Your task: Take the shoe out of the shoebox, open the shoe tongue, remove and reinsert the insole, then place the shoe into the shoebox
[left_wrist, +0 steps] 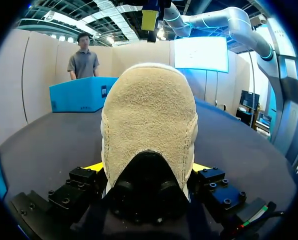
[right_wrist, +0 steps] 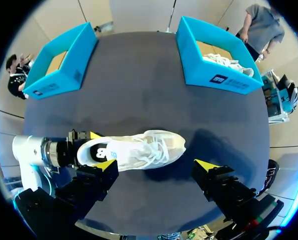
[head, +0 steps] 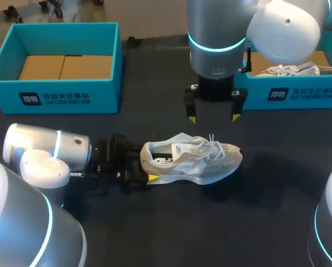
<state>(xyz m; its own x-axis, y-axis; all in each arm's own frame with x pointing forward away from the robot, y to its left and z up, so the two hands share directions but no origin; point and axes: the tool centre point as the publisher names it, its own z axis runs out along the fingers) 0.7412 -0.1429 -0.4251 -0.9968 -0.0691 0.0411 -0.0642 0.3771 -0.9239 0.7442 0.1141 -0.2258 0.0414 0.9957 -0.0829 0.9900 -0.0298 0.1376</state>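
Dark desk (head: 210,239), carrying everything. At its far side, two blue shoeboxes: the left shoebox (head: 10,97) open, showing only a cardboard floor; the right shoebox (head: 313,94) holding a second shoe (head: 291,70). Nearer, in the middle of the desk, the shoe (head: 191,161): out of its box, standing on its sole, heel toward the left arm (head: 49,150), toe toward the right side, laces lying over a tongue seemingly not yet opened.

Probably light. Soft pale upper, likely yielding under a pinch; firmer at the sole and round the heel. Neither fragile nor slippery by the look of it. Best steadied at the heel and opened by the top edge of the tongue. Insole, partly visible inside, likely thin and floppy, to be pinched at its heel end through the collar.

Left jaws: clenched on the heel, a yellow tip (left_wrist: 96,167) pressed against each side just above the sole. Right jaws, below the right arm (head: 216,39): spread wide, empty, hanging above the laces, touching nothing.
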